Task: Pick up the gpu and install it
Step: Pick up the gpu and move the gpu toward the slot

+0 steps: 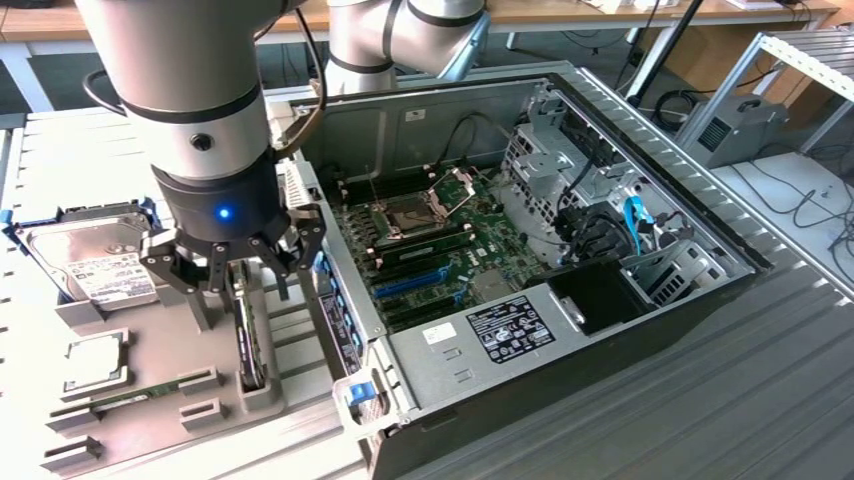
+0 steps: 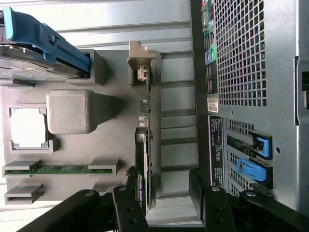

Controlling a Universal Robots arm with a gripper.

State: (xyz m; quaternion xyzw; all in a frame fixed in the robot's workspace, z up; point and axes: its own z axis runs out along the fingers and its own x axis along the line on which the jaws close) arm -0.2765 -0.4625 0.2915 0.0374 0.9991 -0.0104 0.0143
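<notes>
The open computer case (image 1: 400,120) lies on the ribbed bench (image 1: 761,400) and takes the exterior view's right half, with its motherboard (image 1: 427,250) facing up. Just beside it, on the exterior view's left, lies a gray parts holder (image 1: 147,440). The robot arm (image 1: 200,90) comes down over this holder.

The end effector (image 1: 247,295) hangs low above the holder with its black fingers (image 2: 128,208) spread wide apart. They hold nothing.

The gpu (image 2: 148,145) stands on its edge in a slot of the holder, and one end of it lies between the spread fingers. In the wrist view one finger is just beside the card's fan side, and the other finger stands apart from its bare side. The case's perforated rear wall (image 2: 241,58) rises close behind that second finger, so the room there is narrow.

On the card's other side a gray block (image 2: 70,111) of the holder stands near. Farther away rests the hard drive (image 1: 87,255) with blue rails. A square processor (image 1: 91,362) and a narrow memory stick (image 2: 58,169) lie in their own pockets, well apart from the fingers.
</notes>
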